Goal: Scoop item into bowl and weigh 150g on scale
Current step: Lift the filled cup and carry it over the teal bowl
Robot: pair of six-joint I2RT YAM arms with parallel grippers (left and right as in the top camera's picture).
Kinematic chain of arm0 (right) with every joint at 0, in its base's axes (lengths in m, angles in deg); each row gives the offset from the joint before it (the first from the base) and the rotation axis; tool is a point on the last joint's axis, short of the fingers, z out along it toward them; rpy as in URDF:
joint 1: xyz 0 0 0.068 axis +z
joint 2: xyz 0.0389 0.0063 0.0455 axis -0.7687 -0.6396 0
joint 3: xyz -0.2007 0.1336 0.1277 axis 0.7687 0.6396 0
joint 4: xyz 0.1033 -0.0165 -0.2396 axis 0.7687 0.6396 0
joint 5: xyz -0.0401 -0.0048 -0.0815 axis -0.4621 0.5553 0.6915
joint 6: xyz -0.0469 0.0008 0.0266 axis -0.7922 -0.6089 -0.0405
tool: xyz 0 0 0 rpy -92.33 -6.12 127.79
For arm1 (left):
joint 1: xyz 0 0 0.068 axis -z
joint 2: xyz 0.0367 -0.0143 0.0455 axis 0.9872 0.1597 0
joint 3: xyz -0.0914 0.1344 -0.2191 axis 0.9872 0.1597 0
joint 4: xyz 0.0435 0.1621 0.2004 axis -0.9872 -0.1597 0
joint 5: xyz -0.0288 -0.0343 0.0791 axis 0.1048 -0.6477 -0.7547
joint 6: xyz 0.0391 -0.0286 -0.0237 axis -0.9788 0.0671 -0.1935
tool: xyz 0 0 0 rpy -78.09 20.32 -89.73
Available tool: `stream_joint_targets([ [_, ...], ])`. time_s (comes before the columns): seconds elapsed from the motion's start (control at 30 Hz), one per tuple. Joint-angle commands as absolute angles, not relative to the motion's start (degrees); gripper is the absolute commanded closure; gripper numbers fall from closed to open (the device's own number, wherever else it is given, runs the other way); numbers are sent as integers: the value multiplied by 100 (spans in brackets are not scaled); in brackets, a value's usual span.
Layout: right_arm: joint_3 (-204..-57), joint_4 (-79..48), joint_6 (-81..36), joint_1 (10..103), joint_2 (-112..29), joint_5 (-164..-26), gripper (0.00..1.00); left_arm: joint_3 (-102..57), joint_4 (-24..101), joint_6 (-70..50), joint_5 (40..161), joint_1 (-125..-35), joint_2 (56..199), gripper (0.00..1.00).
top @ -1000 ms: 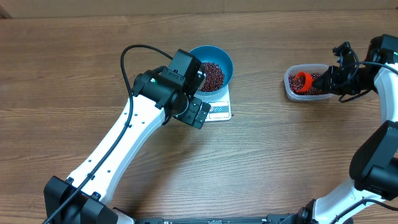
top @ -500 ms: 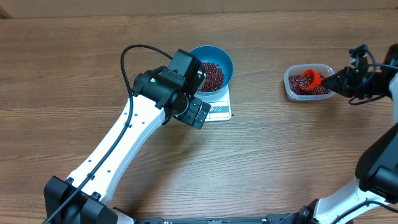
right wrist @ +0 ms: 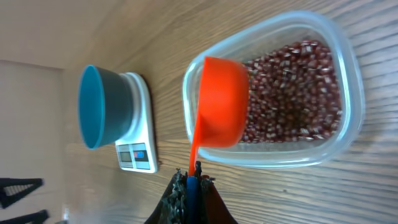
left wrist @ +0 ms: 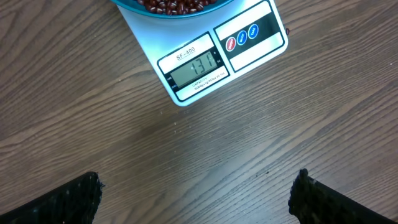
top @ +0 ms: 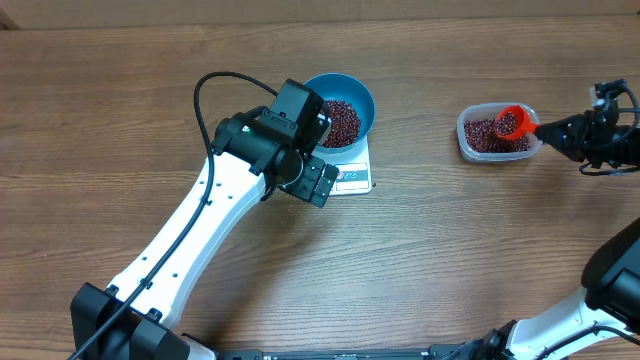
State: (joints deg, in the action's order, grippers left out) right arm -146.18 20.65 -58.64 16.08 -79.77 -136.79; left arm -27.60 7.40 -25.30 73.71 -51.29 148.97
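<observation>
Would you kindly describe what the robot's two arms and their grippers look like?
Both arms have smooth white tubular links joined by chunky black joint housings. The left arm has a black cable looping above its wrist, and the left gripper has dark, rough-textured fingers. The right arm ends in black parts with thin wires near the right gripper. No markings are readable.

Bowl: a blue bowl [top: 366, 95] is set on the scale [top: 352, 178], upper centre.
Beans: dark red beans [top: 342, 122] are heaped inside.
Tub: a clear tub [top: 462, 136] (beans inside) is placed upper right.
Scoop: an orange scoop [top: 512, 122] is held above the tub by the right gripper [top: 546, 127].
Arm: the left arm [top: 190, 225] is stretched from lower left to the scale.
</observation>
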Motion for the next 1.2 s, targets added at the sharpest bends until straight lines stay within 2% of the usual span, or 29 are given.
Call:
stream_joint_targets([
  [0.0, -14588, 2089, -5936, 1597, -7975, -14339, 96, -2812, 725, -2618, 7352, -5118, 14834, 0],
  [0.17, -14588, 2325, -6480, 1639, -7975, -15403, 96, -2812, 725, -2618, 7352, -5118, 14834, 0],
  [0.33, -14590, 2303, -6482, 1962, -7973, -15639, 96, -2812, 725, -2618, 7352, -5118, 14834, 0],
  [0.7, -14944, 1589, -6248, 3818, -7973, -15613, 96, -2812, 725, -2620, 7352, -5118, 14834, 0],
  [0.87, -15320, 889, -5374, 4601, -7973, -14999, 96, -2812, 725, -2618, 7352, -5118, 14834, 0],
  [1.17, -15650, 848, -5346, 5645, -7973, -13475, 96, -2812, 725, -2618, 7352, -5118, 14834, 0],
])
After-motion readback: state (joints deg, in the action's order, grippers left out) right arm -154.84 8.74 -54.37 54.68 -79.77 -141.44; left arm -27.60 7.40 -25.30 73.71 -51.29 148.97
